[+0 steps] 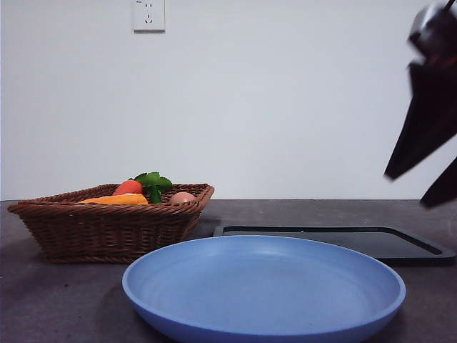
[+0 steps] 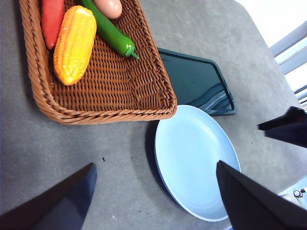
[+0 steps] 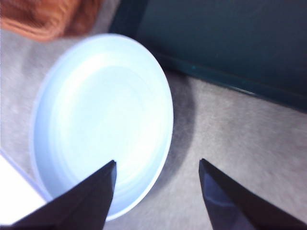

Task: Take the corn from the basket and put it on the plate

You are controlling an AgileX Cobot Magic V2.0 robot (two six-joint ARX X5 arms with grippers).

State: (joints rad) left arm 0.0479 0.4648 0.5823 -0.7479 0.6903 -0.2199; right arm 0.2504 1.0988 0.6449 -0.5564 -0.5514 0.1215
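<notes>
1. The light-blue plate (image 1: 263, 288) sits closest on the grey tabletop (image 1: 57, 307), and it has nothing on it
2. The right claw (image 3: 157, 191) hangs over the tabletop by the edge of the plate, with its two black jaws partly open and nothing between them. In the front view it shows up dark at the right side, high above the tabletop
3. The left claw (image 2: 153, 196) hangs above the tabletop in front of the basket, its jaws wide apart and holding nothing
4. The brown basket (image 1: 107, 229) stands a bit behind the plate, off to one side, close to it but not touching
5. The yellow corn (image 2: 74, 44) lies on its side inside the basket. A red carrot (image 2: 52, 19) lies right beside it, a long green pepper (image 2: 110, 32) lies on its other side, and a small pink egg (image 2: 108, 6) lies past the pepper
6. A flat black tray (image 1: 343, 243) lies behind the plate, next to the basket
7. Far back is a white wall with a socket (image 1: 148, 14)
</notes>
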